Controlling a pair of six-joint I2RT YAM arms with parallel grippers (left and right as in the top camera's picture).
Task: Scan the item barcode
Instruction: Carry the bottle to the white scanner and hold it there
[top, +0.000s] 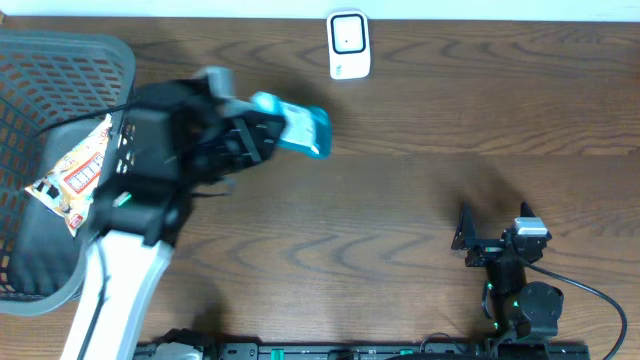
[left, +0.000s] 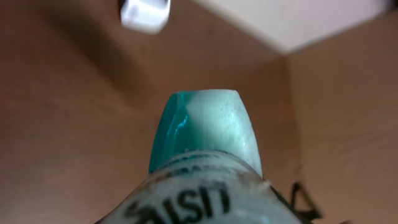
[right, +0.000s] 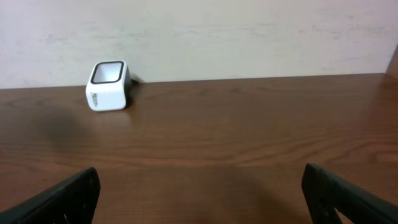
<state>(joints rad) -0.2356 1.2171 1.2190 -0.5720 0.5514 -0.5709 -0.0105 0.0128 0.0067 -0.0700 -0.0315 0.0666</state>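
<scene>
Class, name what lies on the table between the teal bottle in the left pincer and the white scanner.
Nothing: only bare brown table shows between the teal bottle and the white scanner, clearest in the overhead view.

Overhead straight down on table (top: 420, 120); right wrist low, level; left wrist close-up; scanner (top: 349, 45) in all three.

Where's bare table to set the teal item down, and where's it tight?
Free: table between scanner and right gripper, plus the whole right end past the scanner. Crowded: left end, with basket and left gripper holding the teal item.
</scene>
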